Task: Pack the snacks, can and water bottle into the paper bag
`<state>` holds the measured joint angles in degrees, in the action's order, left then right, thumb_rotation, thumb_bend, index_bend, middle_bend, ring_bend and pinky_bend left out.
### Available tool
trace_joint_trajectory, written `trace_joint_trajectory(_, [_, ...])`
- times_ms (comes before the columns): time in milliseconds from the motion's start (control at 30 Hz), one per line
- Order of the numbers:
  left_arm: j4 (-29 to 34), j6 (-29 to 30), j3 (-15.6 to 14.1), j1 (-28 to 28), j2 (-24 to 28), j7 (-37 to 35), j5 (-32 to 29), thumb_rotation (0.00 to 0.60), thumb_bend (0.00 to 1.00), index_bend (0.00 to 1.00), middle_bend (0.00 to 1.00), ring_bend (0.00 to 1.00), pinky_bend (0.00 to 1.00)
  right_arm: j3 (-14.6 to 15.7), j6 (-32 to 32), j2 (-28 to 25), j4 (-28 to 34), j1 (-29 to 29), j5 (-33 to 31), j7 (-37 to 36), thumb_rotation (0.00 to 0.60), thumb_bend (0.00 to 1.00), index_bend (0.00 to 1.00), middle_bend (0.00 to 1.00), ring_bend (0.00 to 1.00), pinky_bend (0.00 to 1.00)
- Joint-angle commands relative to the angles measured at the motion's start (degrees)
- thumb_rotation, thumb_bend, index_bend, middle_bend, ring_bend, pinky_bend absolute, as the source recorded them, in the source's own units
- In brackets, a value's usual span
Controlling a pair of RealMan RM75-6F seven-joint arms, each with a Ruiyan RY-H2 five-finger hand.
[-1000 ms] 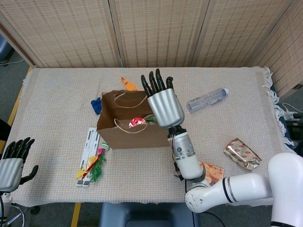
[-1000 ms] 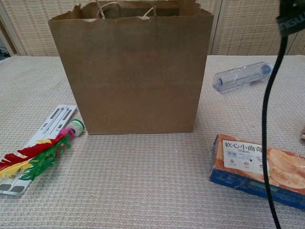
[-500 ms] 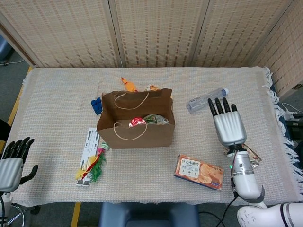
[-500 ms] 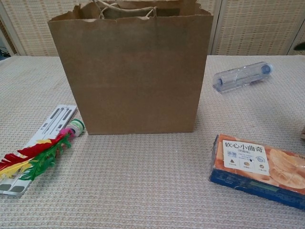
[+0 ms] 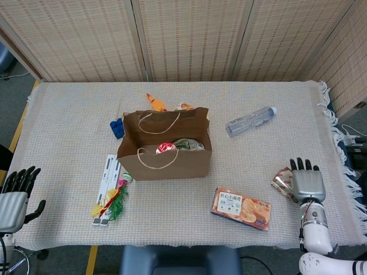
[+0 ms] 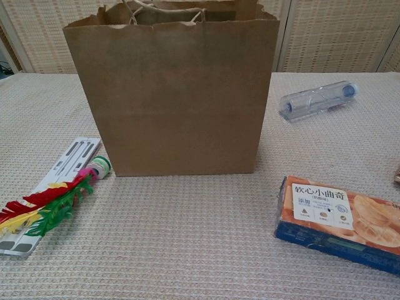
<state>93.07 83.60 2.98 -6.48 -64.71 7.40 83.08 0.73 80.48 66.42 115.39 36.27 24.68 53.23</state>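
- Head view: the right hand (image 5: 308, 184) has dropped back toward the near right corner of the table (image 5: 69, 114) since half a second ago, when it hung higher, just below the water bottle. It now sits over the foil snack pack (image 5: 282, 177), fingers straight and apart, grasping nothing.
- The left hand (image 5: 14, 197) hangs off the near left corner, fingers loosely spread, released; it has not moved.
- The paper bag (image 5: 166, 160) stands upright near the table's middle, mouth open, with a red-topped can (image 5: 165, 148) and a green packet (image 5: 189, 144) inside.
- The water bottle (image 5: 250, 121) lies on its side toward the far right, long axis slanting, cap pointing to the far right edge.
- The orange biscuit box (image 5: 241, 208) lies flat by the near edge, long axis roughly along that edge.
- Chest view: neither hand shows. The bag (image 6: 172, 94) fills the middle; the bottle (image 6: 317, 100) lies behind it to the right, the box (image 6: 340, 222) near right, printed face up.
- A feather toy (image 6: 50, 203) lies across a white card at near left.
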Motion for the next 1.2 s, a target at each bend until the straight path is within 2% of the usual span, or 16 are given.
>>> trace_joint_trajectory(33, [0.0, -0.1, 0.0, 0.0, 0.0, -0.1, 0.0, 0.600, 0.37, 0.00, 0.00, 0.00, 0.00, -0.9, -2.1, 3.1, -4.0, -0.7, -2.8, -0.9, 0.600, 0.08, 0.00, 0.00, 0.00, 0.16])
trace_joint_trajectory(267, [0.0, -0.4, -0.1, -0.1, 0.3, -0.7, 0.1, 0.600, 0.37, 0.00, 0.00, 0.00, 0.00, -2.0, -3.7, 7.5, -8.2, -0.5, -7.4, 0.0, 0.600, 0.08, 0.00, 0.00, 0.00, 0.16])
trace_joint_trajectory(500, [-0.1, -0.7, -0.2, -0.2, 0.5, -1.2, 0.3, 0.600, 0.37, 0.00, 0.00, 0.00, 0.00, -1.6, -2.9, 10.2, -10.9, -0.3, -8.6, 2.3, 0.600, 0.08, 0.00, 0.00, 0.00, 0.16])
trace_joint_trajectory(1000, [0.0, -0.6, -0.2, -0.2, 0.5, -1.2, 0.4, 0.600, 0.37, 0.00, 0.00, 0.00, 0.00, -4.4, -5.2, 14.9, -20.7, 0.2, -13.0, 4.0, 0.600, 0.08, 0.00, 0.00, 0.00, 0.17])
trace_joint_trajectory(1200, [-0.2, -0.7, -0.3, -0.2, 0.6, -1.6, 0.5, 0.600, 0.37, 0.00, 0.00, 0.00, 0.00, -4.8, -5.7, 18.8, -26.2, 0.8, -13.6, 6.1, 0.600, 0.11, 0.00, 0.02, 0.01, 0.24])
